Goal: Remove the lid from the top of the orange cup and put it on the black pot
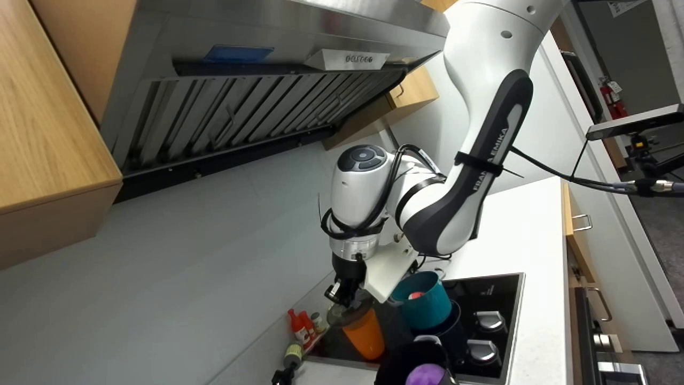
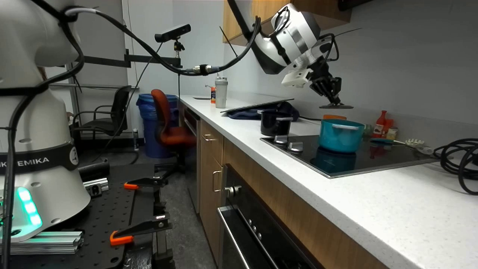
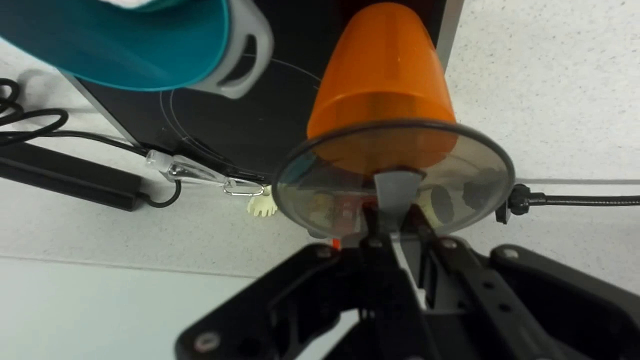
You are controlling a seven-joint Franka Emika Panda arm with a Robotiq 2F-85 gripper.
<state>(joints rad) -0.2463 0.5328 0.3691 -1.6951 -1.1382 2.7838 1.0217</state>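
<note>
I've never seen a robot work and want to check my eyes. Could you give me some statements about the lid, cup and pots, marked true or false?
1. The hand grips a see-through lid. True.
2. Purple shows inside the black pot. True.
3. The see-through lid sits on the black pot. False: it hangs above the orange cup, not touching it.
4. The teal pot stands on the cooktop. True.
5. The teal pot is covered. False: its top is open.

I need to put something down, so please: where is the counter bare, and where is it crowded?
In an exterior view, bare counter lies between cooktop, coiled cable and the front edge; the wrist view shows more right of the orange cup. Crowded: around that cup, with teal pot, red bottles and the gripper holding the lid.
</note>
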